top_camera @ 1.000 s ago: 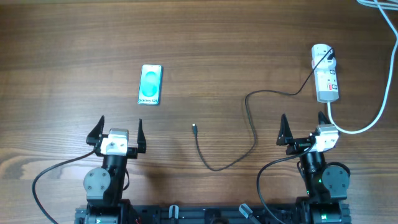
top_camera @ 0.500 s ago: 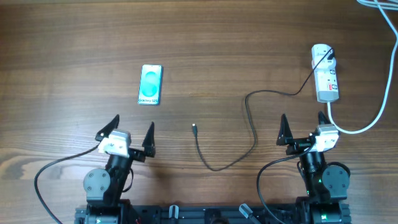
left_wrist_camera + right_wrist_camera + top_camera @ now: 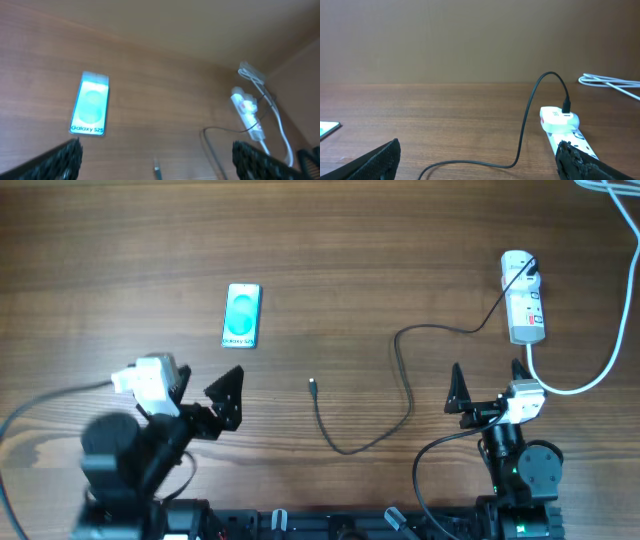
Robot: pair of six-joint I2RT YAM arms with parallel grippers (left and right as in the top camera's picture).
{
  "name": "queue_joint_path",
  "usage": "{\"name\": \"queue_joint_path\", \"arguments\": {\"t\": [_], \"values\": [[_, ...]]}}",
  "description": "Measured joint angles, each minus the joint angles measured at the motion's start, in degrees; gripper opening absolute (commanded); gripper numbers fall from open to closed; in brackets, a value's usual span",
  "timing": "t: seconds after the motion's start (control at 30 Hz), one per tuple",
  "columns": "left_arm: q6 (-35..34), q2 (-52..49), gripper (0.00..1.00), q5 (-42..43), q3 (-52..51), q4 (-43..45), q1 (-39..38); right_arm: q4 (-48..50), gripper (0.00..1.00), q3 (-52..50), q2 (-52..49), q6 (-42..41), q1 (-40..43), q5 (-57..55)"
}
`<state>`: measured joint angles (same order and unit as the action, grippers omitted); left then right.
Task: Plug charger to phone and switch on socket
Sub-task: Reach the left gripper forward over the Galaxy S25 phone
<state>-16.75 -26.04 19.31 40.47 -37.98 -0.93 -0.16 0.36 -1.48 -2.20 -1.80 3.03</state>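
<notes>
The phone (image 3: 241, 315) lies flat, teal screen up, left of centre; it also shows in the left wrist view (image 3: 90, 110). The charger cable (image 3: 404, 380) runs from the socket (image 3: 523, 310) in loose curves to its connector tip (image 3: 313, 387), which lies free on the table, apart from the phone. My left gripper (image 3: 205, 405) is open and empty, raised above the table below the phone, with the tip (image 3: 156, 170) between its fingers (image 3: 156, 145) in view. My right gripper (image 3: 486, 375) is open and empty just in front of the socket (image 3: 560, 120).
A thick white cord (image 3: 600, 375) loops from the socket's near end along the right table edge to the far right corner. The wooden table (image 3: 330, 240) carries nothing else. The arm bases and their black cables sit at the front edge.
My left arm has lifted, its gripper now tilted toward the phone and the cable tip. The right arm, phone, cable and socket have not moved.
</notes>
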Motion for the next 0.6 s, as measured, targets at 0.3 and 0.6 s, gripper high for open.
{"name": "queue_joint_path", "arguments": {"t": [0.3,0.6], "values": [[0.3,-41.4,1.00,3.3,42.9,-30.5,0.2,0.1,1.00,0.0,-0.1,0.2,0.0,0.0],[0.3,-61.6,0.61,2.2,44.8,-31.0,0.2,0.1,1.00,0.0,-0.1,0.2,0.0,0.0]]}}
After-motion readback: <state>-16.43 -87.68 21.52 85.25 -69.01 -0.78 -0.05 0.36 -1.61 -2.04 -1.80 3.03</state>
